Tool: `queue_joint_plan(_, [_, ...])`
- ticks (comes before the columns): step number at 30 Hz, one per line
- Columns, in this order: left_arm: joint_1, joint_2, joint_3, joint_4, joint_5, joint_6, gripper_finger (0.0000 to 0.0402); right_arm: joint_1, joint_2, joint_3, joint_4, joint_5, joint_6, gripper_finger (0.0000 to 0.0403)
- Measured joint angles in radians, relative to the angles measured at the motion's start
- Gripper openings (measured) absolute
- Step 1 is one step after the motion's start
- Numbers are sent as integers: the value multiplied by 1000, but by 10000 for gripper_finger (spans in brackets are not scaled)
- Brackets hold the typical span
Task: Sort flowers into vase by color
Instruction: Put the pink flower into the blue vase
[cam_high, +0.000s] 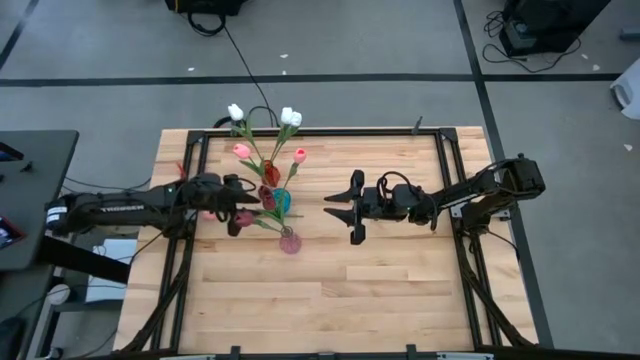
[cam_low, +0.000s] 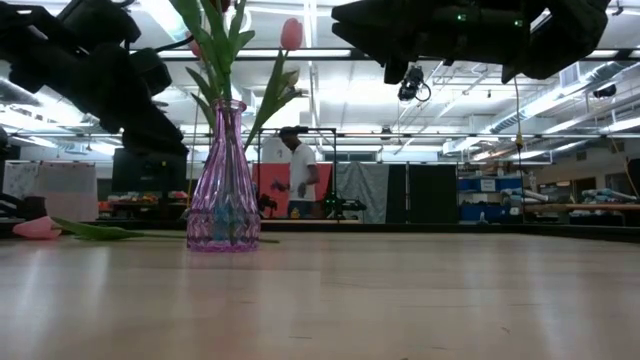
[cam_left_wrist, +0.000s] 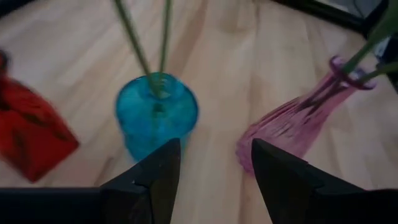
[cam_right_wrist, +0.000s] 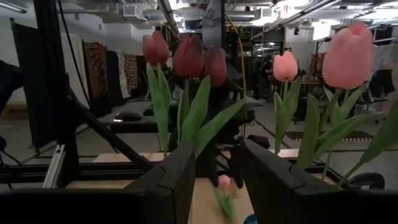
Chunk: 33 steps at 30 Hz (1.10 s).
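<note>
- Left claw (cam_high: 243, 205) spread, nothing between its fingers (cam_left_wrist: 163, 171); it hangs low above the counter (cam_high: 400, 290), over the vase cluster, with the blue vase (cam_left_wrist: 157, 118) and pink vase (cam_left_wrist: 292, 127) straight ahead of it.
- Right claw (cam_high: 352, 208) spread too, empty, raised over mid-counter, pointing at the vases from the other side, well apart from them.
- Red vase (cam_left_wrist: 28, 134) cut off at the left wrist view's edge, blurred.
- Low view: both arms show only as dark shapes up top; flower heads mostly cropped there; blue and red vases hidden behind the pink vase or not made out.
- Flowers (cam_high: 265, 140): three white heads and pink heads fan out from the vases toward the far counter edge; two green stems stand in the blue vase, more stems in the pink one.
- Which stem goes into which vase is hard to tell from above; left arm covers part of the cluster.
- One pink flower (cam_low: 40, 228) lies flat on the counter beside the pink vase.
- Maroon flowers (cam_right_wrist: 186, 56) upright in the right wrist view, their vase hidden.
- Person (cam_low: 297, 170) stands far off in the room.
</note>
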<state>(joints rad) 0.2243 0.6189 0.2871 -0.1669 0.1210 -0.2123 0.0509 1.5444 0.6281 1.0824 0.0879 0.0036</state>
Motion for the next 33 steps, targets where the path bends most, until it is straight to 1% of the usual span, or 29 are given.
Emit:
queue_joint_plan(2, [-27,23,0,14,-8,-4,203,0,0,0,1,1,-4,140])
queue_joint_plan(7, [-58,79,0,10,-85,-2,203,0,0,0,0,0,-8,140])
queue_joint_plan(13, [-65,152,-1,-1,-91,4,202,0,0,0,-4,-2,-8,140])
queue_joint_plan(17, [-65,183,-1,-46,-101,77,202,0,0,0,-6,-1,-8,140])
queue_joint_plan(26, [-65,225,-1,-116,-147,69,202,0,0,0,-8,0,-33,140])
queue_joint_plan(29, [-65,253,-1,-113,-178,73,202,-4,1,0,-8,0,-37,140])
queue_joint_plan(33, [-65,310,-1,-113,-195,75,202,-7,2,0,-8,0,-36,140])
